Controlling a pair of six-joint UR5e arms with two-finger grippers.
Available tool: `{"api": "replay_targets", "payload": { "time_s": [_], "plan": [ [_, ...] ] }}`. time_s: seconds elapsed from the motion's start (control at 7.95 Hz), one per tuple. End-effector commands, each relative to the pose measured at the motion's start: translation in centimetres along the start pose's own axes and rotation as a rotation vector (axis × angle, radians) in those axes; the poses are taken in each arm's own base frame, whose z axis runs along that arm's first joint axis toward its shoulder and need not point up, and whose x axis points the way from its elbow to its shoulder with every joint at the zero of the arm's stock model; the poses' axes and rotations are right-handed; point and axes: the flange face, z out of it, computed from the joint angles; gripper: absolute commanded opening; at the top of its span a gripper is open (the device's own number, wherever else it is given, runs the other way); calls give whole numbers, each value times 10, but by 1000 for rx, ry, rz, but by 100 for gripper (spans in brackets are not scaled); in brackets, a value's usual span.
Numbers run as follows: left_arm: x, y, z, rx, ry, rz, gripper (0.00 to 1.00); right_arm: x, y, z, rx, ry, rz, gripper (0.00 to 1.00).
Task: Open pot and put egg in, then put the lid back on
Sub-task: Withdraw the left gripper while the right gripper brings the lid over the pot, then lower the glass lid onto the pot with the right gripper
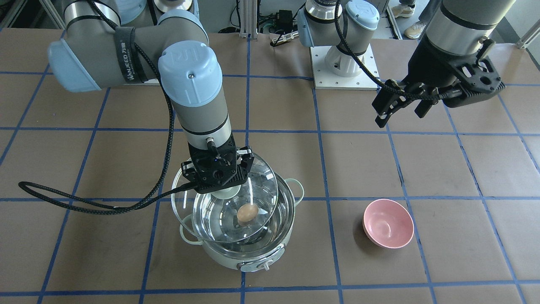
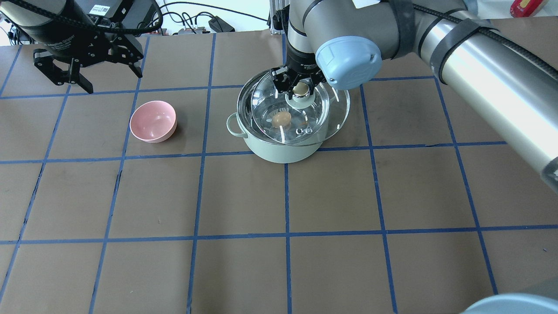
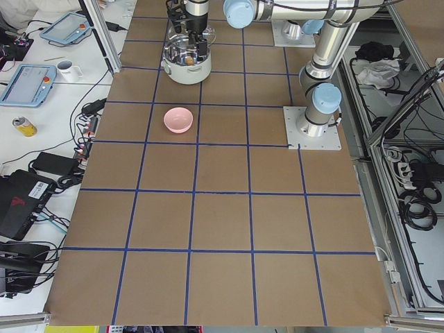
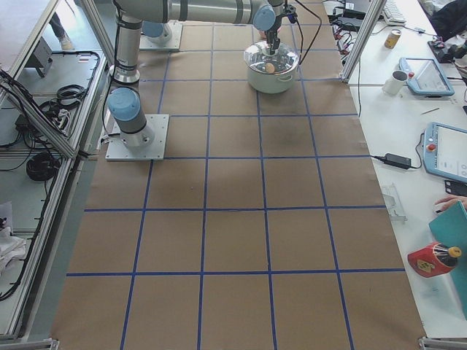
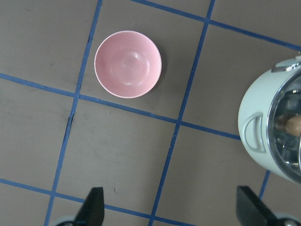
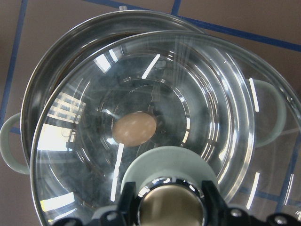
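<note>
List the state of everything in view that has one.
pot: upright, not yet closed, egg inside.
egg: lying on the pot's steel bottom, seen through the glass.
lid: held by its knob over the pot, off-centre, not seated on the rim.
right gripper: shut on the lid's knob.
left gripper: open, empty, up off the table near the bowl.
pink bowl: upright, empty.

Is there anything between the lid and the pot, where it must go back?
Nothing visible. The right hand grips the lid over the pot, off-centre; the egg lies low on the pot's floor, and the pink bowl stands apart.
</note>
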Motion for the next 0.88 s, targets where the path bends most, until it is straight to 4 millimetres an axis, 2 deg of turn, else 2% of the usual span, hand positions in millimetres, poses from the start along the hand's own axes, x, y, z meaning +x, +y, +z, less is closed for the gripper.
{"api": "replay_targets", "payload": {
  "time_s": [0.0,0.13,0.25,0.5,0.75],
  "plan": [
    [28,36,-12,-30,-29,226,100,-12,-8,20,-10,-19,1,0],
    [54,51,-12,-23,-44,326,100,-15,-9,22,-8,-35,-2,0],
    [68,58,-10,-17,-43,360,100,-16,-8,23,-10,-35,-3,0],
    [63,52,-12,10,-45,349,100,-17,-13,31,-4,-35,-4,0],
    [59,38,-19,90,-38,360,100,-19,-16,26,6,-44,-6,0]
  ]
}}
